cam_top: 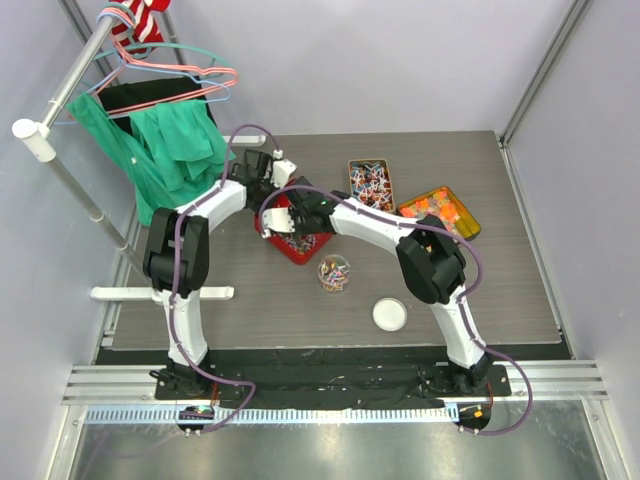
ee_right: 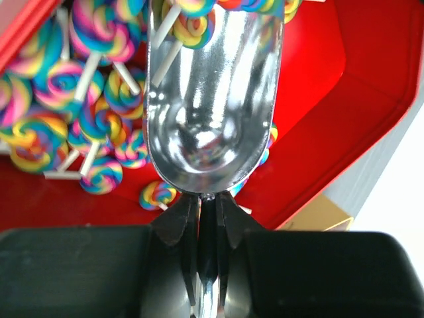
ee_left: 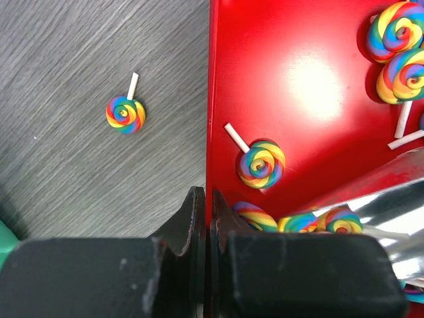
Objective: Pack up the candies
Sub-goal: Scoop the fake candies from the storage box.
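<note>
Your right gripper [ee_right: 207, 205] is clamped on the handle of the scoop [ee_right: 212, 99]. Its bowl lies in the red tray [ee_right: 311, 99] with only a couple of lollipops [ee_right: 66, 112] at its lip; most are heaped to one side. Your left gripper [ee_left: 204, 212] is closed on the tray's rim, so use it as a brace. Drive the scoop low along the tray floor into the heap, then tilt the lip up before lifting, since the sticks can catch and spill. Carry it level to the jar [cam_top: 335, 272]. A stray lollipop [ee_left: 125, 114] lies on the table [ee_left: 66, 53] near the tray.
</note>
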Motion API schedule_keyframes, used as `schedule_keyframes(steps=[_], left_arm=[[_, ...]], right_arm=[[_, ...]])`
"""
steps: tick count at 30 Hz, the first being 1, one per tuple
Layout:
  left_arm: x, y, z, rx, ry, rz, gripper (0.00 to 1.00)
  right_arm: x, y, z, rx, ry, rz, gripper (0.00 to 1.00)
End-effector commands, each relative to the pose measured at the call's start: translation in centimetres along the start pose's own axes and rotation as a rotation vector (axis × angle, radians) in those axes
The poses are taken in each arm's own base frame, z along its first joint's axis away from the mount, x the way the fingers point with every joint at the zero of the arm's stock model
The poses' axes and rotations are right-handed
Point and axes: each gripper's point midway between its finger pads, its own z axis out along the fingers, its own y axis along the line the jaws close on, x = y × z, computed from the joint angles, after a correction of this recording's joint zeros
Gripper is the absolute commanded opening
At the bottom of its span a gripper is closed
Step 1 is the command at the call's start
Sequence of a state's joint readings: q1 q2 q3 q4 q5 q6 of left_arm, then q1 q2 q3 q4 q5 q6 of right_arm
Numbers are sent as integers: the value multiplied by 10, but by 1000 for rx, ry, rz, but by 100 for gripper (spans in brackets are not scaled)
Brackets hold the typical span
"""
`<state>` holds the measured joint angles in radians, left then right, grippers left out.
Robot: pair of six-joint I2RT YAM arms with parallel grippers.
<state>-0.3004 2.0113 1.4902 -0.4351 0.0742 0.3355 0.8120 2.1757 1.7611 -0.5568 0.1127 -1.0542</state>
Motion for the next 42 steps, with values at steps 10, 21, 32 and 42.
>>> schedule_keyframes(steps=[10,21,32,42], left_arm=[[-84,-5,-25,3,-269,-75,0],[-89,-40,-37,196,-300,-83,0],[-85,-55,-42,277,-297,-76,0],[-82,-44,-39,206,-282,-88,0]], right_arm=[[-62,39,15,18,-162,107,1],[-53,11,18,152,-119,154,1],[-46,-19,8,293,-155,232,1],[-59,-3,10,60,-250,385,1]])
